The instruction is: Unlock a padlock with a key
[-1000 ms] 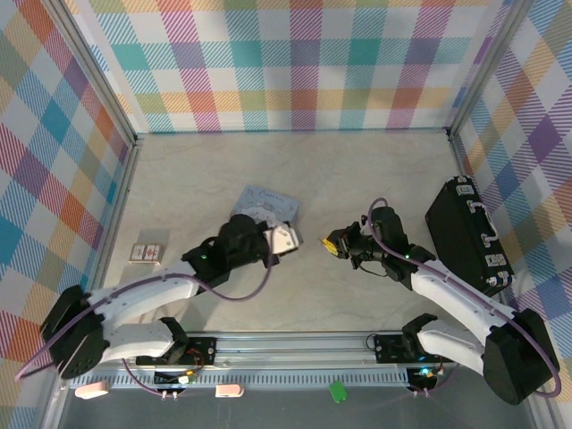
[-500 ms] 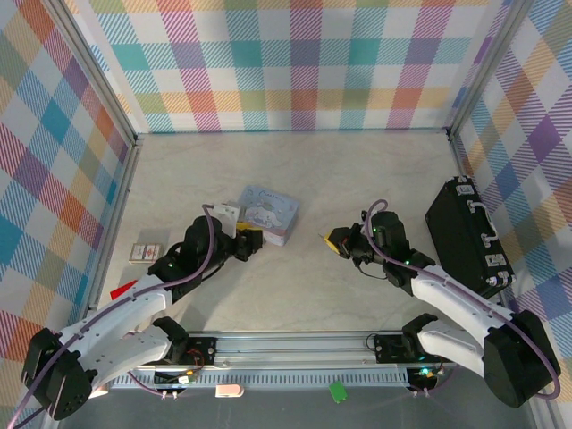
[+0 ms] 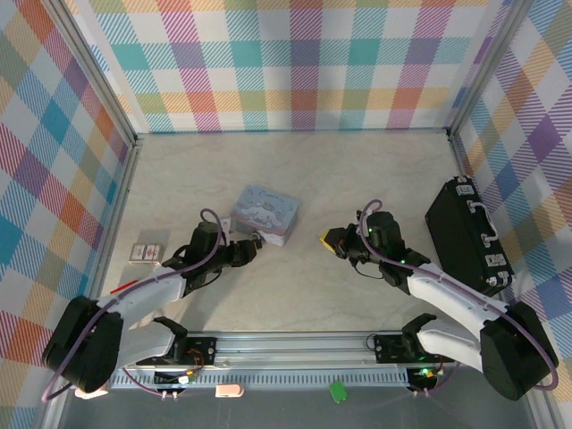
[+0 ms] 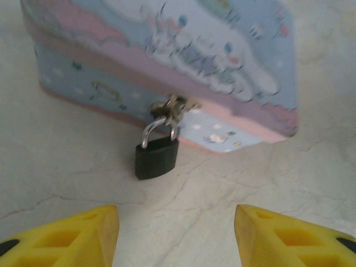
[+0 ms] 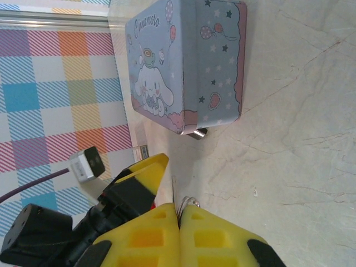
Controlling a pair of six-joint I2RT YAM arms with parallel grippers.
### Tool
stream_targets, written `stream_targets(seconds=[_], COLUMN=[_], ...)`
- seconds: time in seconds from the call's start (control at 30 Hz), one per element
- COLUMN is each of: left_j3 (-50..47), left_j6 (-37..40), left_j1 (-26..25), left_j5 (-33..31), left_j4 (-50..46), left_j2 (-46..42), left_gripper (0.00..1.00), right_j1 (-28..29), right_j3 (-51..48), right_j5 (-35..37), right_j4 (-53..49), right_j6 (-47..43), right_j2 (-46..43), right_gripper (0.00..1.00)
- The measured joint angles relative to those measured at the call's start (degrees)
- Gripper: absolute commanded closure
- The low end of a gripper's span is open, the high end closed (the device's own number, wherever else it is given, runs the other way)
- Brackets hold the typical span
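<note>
The small black padlock (image 4: 157,158) hangs by its pale shackle from the clasp of the pale-blue cartoon tin (image 4: 167,61) and rests on the table in front of it. My left gripper (image 4: 177,236) stands open just short of the padlock, its yellow fingers (image 4: 67,239) on either side and nothing between them. My right gripper (image 5: 179,210) is shut on the key (image 5: 173,192); the thin blade and a wire ring stick out past the fingertips. It hovers to the right of the tin (image 3: 264,213), facing the left gripper (image 3: 250,248).
A big black case (image 3: 469,234) lies at the right wall. A small card box (image 3: 147,254) sits near the left wall. Bare table lies between the two grippers and behind the tin. Checked walls close in three sides.
My left gripper drew back from the tin's right end to its near side, facing the padlock, and its jaws opened wider. The right gripper with the key barely moved.
</note>
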Motion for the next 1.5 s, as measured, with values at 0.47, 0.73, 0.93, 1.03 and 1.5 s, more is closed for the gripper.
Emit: stream_targets(seconds=[0.47,0.73,0.93,1.03,1.5], left_j3=[3.0,5.2,7.0,7.6,9.8], left_j6=[-0.7,-0.8,-0.3,0.2,3.3], left_j1=[1.3,1.7,1.7,1.6,-2.0], left_j5=[3.8,5.0,5.2,5.2,3.2], left_j4=[9.1,8.5,7.2,7.0,9.1], left_j2=[16.6,19.6,21.0,21.1,23.5], left_gripper=[0.52,0.58,0.62,0.65,0.85], right_j1=[0.4,0.4,0.4,0.4,0.4], right_j3=[0.0,0.0,0.0,0.0,0.0], right_j5=[0.0,-0.1,-0.1,-0.3,-0.5], right_j4=[0.4,0.8,1.4,2.0,3.4], right_j6=[0.0,0.0,0.1,0.2,0.2], right_j2=[1.5,2.3,3.9,4.7,5.7], right_gripper=[1.0,1.0,1.0,1.0,1.0])
